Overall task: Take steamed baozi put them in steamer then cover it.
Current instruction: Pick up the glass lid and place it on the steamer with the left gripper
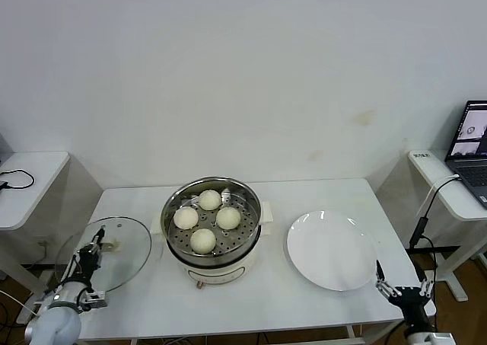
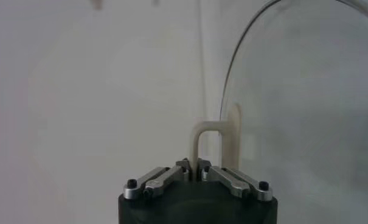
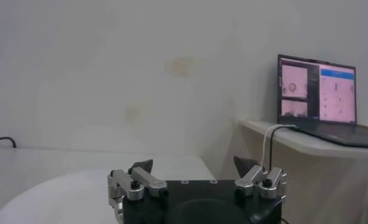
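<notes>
The steamer [image 1: 254, 225] stands mid-table, a shiny steel pot on a cream base, uncovered. Several cream-white baozi [image 1: 209, 199] lie on its perforated tray. The cover [image 1: 128, 247], a clear glass lid, is held above the table to the steamer's left. My left gripper [image 1: 96, 246] is over the lid's near side, shut on its cream handle [image 2: 199, 141]; in the left wrist view the left gripper [image 2: 193, 165] pinches one leg of that handle, with the glass lid [image 2: 293, 91] beyond. My right gripper [image 1: 403, 288] waits open and empty off the table's front right corner; the right gripper [image 3: 194, 164] holds nothing.
An empty white plate [image 1: 331, 250] lies right of the steamer. A side table with a laptop [image 1: 472, 151] stands at the right, and another side table [image 1: 27, 177] with a cable at the left. A wall rises behind the table.
</notes>
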